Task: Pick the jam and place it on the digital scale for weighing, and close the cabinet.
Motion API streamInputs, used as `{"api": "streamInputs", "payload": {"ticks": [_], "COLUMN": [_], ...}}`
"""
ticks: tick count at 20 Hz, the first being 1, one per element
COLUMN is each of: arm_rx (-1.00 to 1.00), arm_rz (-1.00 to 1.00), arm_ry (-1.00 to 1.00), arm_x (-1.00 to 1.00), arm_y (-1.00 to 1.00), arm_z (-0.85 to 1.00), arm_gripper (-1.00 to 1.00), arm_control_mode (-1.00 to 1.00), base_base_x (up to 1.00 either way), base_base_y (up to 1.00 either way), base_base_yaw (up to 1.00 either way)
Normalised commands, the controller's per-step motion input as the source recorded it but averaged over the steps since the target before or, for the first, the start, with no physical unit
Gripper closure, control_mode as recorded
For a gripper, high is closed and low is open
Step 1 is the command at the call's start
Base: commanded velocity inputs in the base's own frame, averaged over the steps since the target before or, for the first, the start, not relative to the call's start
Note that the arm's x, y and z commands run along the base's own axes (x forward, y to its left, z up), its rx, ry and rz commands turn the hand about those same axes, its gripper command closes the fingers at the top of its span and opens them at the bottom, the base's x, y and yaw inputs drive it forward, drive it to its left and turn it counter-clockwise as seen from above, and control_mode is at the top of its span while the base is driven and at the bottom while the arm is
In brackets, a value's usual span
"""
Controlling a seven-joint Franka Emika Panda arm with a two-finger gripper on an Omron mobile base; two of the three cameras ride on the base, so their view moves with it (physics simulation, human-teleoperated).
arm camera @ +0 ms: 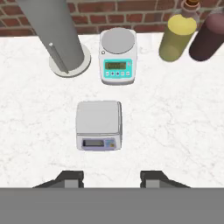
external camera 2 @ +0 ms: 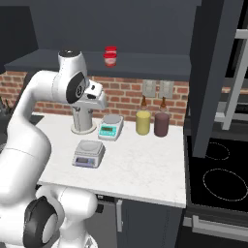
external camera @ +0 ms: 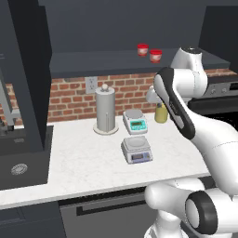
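Two alike small red jam jars stand on the shelf of the open cabinet; I cannot tell which one is the task's jam. From the right they overlap as one red shape. The cabinet's doors stand swung out, one at the left and one at the right. The digital scale, grey with a purple display, lies on the white counter with its plate bare. My gripper hangs high above the counter, just nearer than that scale, open with nothing between its fingertips.
A second scale with a teal display sits behind the first. A grey paper-towel holder stands to its left; a yellow bottle and a dark bottle stand to its right. Sink at left, stove at right.
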Motion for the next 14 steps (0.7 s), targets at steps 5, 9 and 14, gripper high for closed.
{"api": "streamInputs", "payload": {"ticks": [5, 9, 14], "arm_rx": [0.00, 0.03, 0.03], "arm_rz": [0.01, 0.00, 0.00], "arm_ry": [-0.05, -0.37, -0.49], "arm_x": [-0.14, -0.83, -0.62], "arm_y": [0.00, -0.29, -0.29], "arm_z": [-0.03, 0.29, 0.80], "arm_gripper": [-1.00, -1.00, -1.00], "arm_control_mode": [-1.00, -1.00, -1.00], "base_base_x": [0.00, 0.00, 0.00], "base_base_y": [0.00, 0.00, 0.00], "base_base_yaw": [0.00, 0.00, 0.00]}}
